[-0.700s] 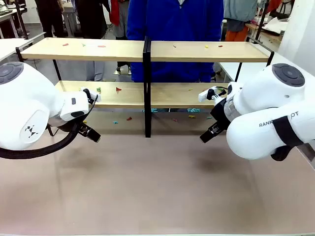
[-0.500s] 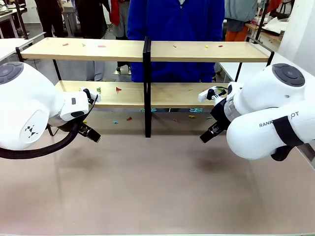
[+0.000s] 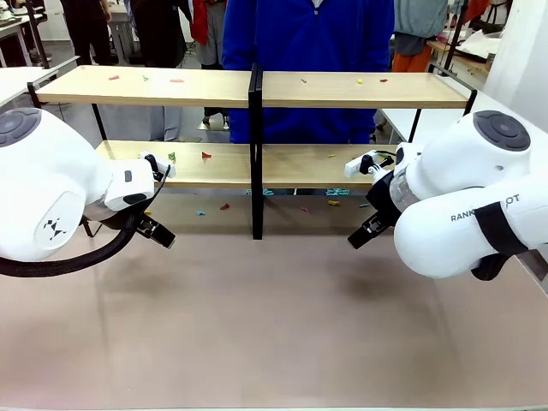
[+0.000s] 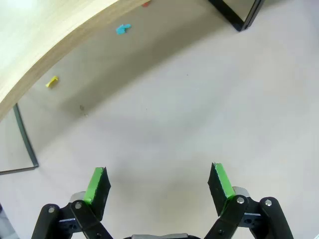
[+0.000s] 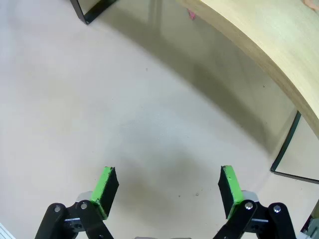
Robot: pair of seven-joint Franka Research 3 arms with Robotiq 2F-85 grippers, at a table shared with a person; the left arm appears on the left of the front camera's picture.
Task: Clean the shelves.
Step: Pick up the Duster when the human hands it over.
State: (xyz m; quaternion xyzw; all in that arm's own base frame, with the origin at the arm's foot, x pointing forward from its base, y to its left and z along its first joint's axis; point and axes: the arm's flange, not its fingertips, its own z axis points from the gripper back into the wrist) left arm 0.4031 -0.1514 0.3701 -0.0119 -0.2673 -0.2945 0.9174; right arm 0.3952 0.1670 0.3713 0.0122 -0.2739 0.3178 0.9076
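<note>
Table in front of the shelves is bare, with a wide open lane down the middle. Left arm and right arm bulk up in front of the rack ends. Black centre post splits both tiers and the gap under the lower board (no straight sweep across). The slot between the boards is open from the front, with small scraps scattered there. Person stands close behind, blocking the far side.
</note>
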